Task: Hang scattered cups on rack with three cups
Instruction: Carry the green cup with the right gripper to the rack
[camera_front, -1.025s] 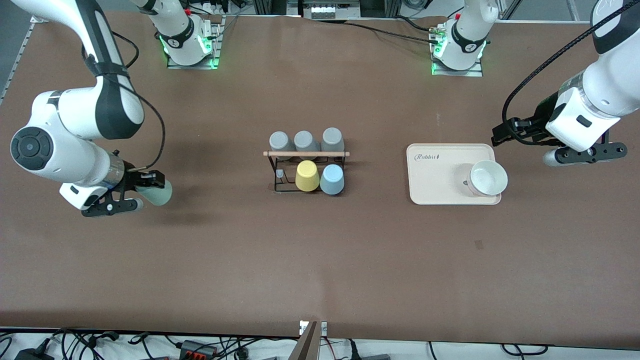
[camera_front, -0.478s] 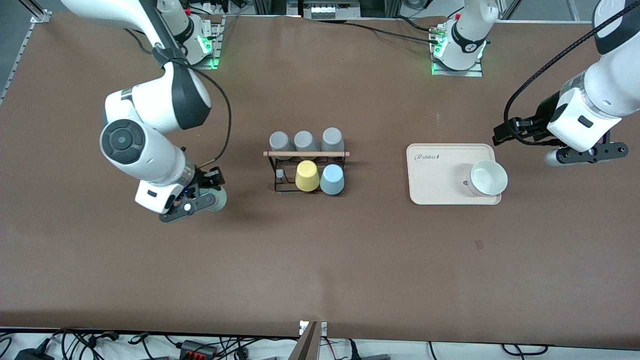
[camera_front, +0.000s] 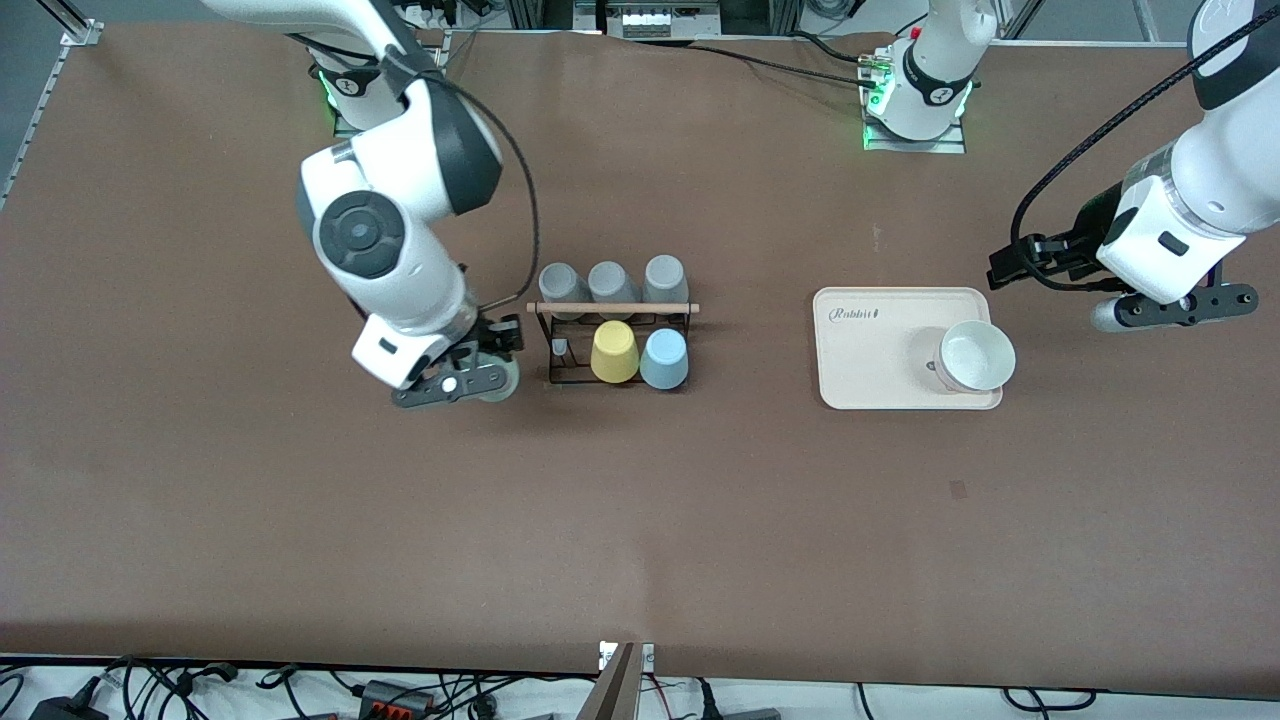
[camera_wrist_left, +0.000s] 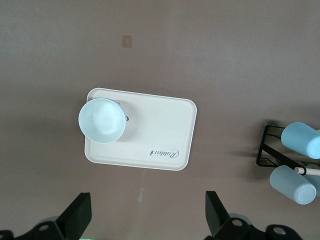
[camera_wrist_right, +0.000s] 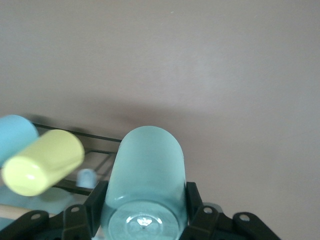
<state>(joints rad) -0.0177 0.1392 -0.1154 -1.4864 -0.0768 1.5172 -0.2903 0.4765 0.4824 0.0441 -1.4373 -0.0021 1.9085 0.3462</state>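
- My right gripper (camera_front: 478, 378) pinches the mint cup (camera_wrist_right: 146, 180), just beside the rack (camera_front: 612, 340) at the right arm's end.
- Next, I judge: line the cup's mouth over the free peg (camera_front: 560, 348), lower straight.
- Cup's long axis looks tilted; the mouth end leads.
- Blue cup (camera_front: 663, 359) already hung.
- Left gripper (camera_wrist_left: 145, 215) spread, waiting over the bench (camera_front: 640, 520) by the tray (camera_front: 870, 370).

The script word "Rabbit" is printed on the tray (camera_front: 880, 345), at about 10 o'clock of its face in the front view; it is also seen, upside down, in the left wrist view. No other text can be read.
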